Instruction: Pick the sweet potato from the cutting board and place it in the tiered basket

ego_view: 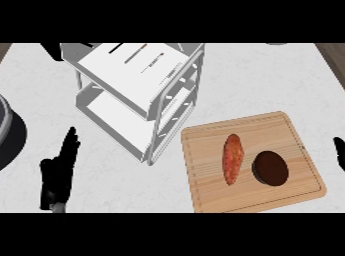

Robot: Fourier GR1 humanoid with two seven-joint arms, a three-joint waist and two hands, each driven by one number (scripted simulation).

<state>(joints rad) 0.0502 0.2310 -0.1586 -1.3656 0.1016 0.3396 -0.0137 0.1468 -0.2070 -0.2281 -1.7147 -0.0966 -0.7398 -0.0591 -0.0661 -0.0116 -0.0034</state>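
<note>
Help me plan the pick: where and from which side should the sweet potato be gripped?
Grip the sweet potato across its middle, coming from above: it lies flat on the cutting board, long axis pointing away, and a dark round object sits close on its right.

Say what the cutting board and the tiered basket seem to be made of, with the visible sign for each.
Cutting board: pale wood, matte; faint grain lines and a groove along its edge.
Tiered basket: probably white-coated metal, smooth; slim posts and flat shelves, though plastic cannot be ruled out.
</note>
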